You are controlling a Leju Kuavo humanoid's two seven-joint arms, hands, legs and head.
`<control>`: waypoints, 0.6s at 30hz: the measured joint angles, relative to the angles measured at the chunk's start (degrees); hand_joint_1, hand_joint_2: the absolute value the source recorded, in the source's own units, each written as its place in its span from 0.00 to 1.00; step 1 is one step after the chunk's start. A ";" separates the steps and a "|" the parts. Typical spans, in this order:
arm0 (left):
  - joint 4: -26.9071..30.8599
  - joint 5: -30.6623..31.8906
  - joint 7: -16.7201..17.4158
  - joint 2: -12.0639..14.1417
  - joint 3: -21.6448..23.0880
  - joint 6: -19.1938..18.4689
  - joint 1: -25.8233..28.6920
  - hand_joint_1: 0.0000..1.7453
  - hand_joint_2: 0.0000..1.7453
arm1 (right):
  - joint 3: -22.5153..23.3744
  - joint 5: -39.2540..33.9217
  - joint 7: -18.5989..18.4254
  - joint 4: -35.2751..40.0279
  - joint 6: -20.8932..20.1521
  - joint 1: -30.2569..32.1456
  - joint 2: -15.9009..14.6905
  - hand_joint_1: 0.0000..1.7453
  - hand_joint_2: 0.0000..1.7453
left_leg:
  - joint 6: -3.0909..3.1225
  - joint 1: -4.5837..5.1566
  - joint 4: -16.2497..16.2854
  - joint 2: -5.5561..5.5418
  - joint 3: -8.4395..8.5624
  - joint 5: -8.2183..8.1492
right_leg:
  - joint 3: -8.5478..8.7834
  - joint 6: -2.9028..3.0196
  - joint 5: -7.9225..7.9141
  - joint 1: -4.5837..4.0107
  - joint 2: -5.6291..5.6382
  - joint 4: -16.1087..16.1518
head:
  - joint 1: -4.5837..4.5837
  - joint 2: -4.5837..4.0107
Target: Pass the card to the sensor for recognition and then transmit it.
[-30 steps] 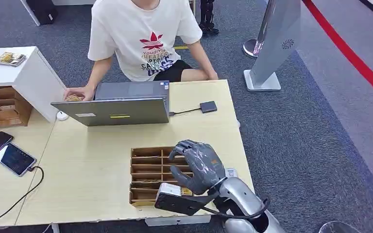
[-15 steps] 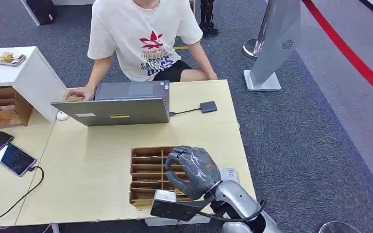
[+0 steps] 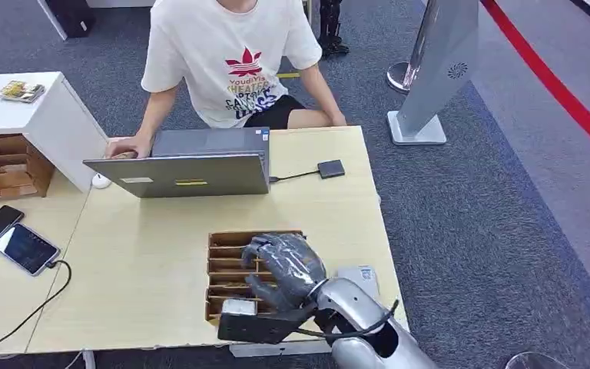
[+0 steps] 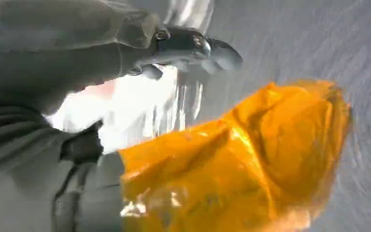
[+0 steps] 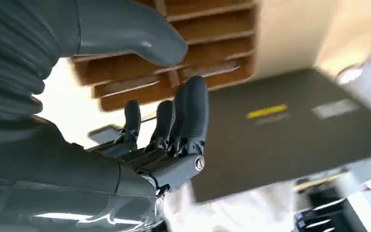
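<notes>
Dark grey robot hand [image 3: 283, 269], silver forearm [image 3: 353, 307], black cable, grey ribbed wrist cover [image 5: 9, 53]

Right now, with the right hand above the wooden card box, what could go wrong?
1. The right hand is open above the slotted wooden box; its broad fingers may hit the thin dividers or push the box instead of taking a card.
2. The laptop and the person's hand are just beyond the box, so a long reach could bump them.

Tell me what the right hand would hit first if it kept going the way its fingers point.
Probably the wooden slotted tray: the right hand hovers open over it, fingers toward its compartments. Height above it is unclear.
</notes>
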State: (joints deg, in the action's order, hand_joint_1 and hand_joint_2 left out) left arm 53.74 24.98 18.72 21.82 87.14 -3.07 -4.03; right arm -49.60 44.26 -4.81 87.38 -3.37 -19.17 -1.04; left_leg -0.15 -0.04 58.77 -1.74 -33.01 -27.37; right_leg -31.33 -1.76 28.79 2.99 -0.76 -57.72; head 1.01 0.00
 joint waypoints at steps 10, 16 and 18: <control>-13.92 21.66 -7.82 -8.87 -0.35 -4.32 -4.56 0.00 0.00 | -2.34 -0.30 -4.17 -5.91 2.47 -3.45 3.80 0.60 1.00 | 0.18 0.11 0.03 0.64 -0.14 0.00 | -0.26 -0.25 -0.24 0.11 0.67 0.06 | 0.68 0.00; -8.63 21.31 -4.14 -4.66 -0.26 -3.16 -3.10 0.00 0.00 | 0.40 0.61 -3.58 -10.14 3.06 -3.90 3.95 0.61 1.00 | 0.18 -0.04 0.04 0.53 -0.26 0.00 | -0.28 -0.24 -0.24 -0.03 0.59 0.08 | 0.59 0.00; -7.38 21.92 -2.08 -3.65 -0.26 -4.45 -2.94 0.00 0.00 | 1.01 0.77 -3.58 -10.71 3.04 -3.89 3.95 0.54 1.00 | 0.17 -0.04 0.04 0.47 -0.30 0.00 | -0.28 -0.24 -0.24 -0.07 0.54 0.08 | 0.59 0.00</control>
State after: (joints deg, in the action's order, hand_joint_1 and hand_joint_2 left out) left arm 46.36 46.91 16.64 18.17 86.88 -7.52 -6.96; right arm -48.59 45.03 -8.39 76.67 -0.33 -23.06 2.91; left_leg 0.02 -0.08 58.81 -1.27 -33.31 -27.37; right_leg -31.61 -2.00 28.56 2.92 -0.23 -57.64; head 1.60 0.00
